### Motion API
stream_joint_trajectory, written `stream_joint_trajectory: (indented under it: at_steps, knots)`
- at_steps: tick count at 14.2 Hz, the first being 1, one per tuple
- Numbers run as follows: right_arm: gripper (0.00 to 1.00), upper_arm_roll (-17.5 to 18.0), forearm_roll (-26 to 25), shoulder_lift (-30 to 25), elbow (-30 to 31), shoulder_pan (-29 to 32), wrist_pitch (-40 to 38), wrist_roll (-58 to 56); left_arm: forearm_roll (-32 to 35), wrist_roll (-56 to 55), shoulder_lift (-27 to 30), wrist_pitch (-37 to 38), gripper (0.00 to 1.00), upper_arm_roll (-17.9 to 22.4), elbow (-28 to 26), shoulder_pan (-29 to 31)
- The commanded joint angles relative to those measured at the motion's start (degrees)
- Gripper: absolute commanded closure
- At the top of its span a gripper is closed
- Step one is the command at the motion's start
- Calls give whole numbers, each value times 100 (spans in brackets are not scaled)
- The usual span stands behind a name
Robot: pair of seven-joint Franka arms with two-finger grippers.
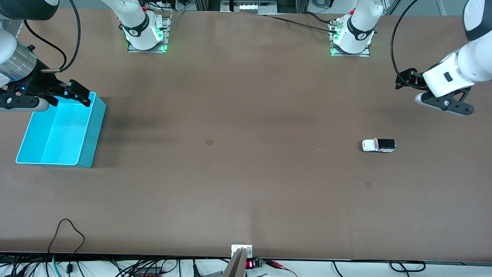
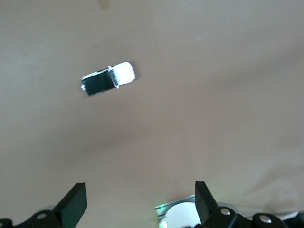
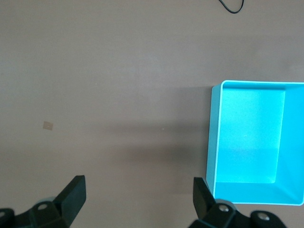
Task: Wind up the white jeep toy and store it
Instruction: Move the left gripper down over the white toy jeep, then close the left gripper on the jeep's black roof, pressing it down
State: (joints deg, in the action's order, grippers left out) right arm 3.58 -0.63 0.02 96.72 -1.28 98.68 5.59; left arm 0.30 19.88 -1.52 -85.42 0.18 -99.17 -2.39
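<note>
The white jeep toy (image 1: 378, 145), white with a black rear panel, lies on the brown table toward the left arm's end. It also shows in the left wrist view (image 2: 108, 79), apart from the fingers. My left gripper (image 1: 401, 79) hangs in the air over the table near that end, open and empty (image 2: 140, 199). My right gripper (image 1: 77, 92) is open and empty (image 3: 137, 194), up over the edge of the teal bin (image 1: 94, 127) that lies farthest from the front camera. The bin holds nothing, as the right wrist view (image 3: 211, 137) also shows.
Two small square marks (image 1: 209, 142) (image 1: 368, 185) lie flat on the table. The arm bases (image 1: 146, 32) (image 1: 351, 36) stand along the table's edge farthest from the front camera. Cables (image 1: 69, 238) and a small display (image 1: 250, 264) sit at the edge nearest it.
</note>
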Motion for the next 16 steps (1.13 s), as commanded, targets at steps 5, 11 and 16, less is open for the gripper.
stream_joint_trajectory:
  at_steps: [5, 11, 16]
  knots:
    - [0, 20, -60, -134, 110, -4, -24, -58, 471, 2789, -445, -1642, 0, 26, -787, 396]
    - [0, 20, -69, -134, 110, -12, -24, -58, 788, 5074, -1129, -3523, 0, 26, -1412, 652]
    - [0, 20, -69, -143, 110, -12, -24, -58, 788, 6360, -1921, -4631, 0, 18, -1526, 758]
